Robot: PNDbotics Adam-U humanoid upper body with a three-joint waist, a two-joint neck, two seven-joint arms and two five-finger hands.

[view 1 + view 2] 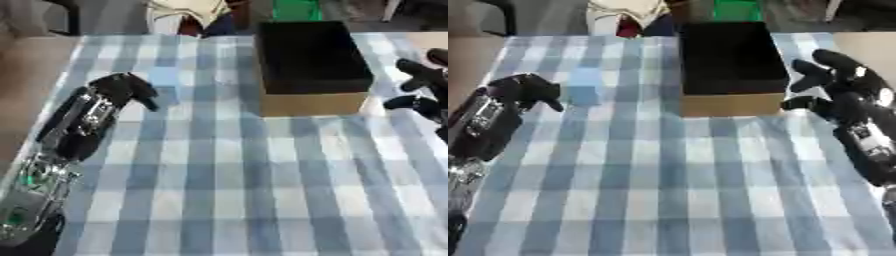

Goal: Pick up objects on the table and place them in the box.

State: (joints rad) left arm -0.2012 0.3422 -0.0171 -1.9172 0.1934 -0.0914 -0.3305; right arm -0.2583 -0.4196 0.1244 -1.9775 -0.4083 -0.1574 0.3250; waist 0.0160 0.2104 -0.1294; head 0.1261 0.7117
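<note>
A cardboard box (311, 102) with a dark inside stands at the far middle of the checked table (262, 190). A small pale blue thing (584, 86) lies left of the box; I cannot make out its shape. My left hand (122, 89) hovers just left of it, fingers bent downward and holding nothing. My right hand (842, 85) is open beside the box's right wall, fingers spread toward it, with nothing in it. What lies inside the box does not show.
The table's left edge runs close past my left arm (61, 145). Beyond the far edge are a chair, some pale cloth (188, 10) and a green thing (296, 9). Bare checked cloth fills the near half.
</note>
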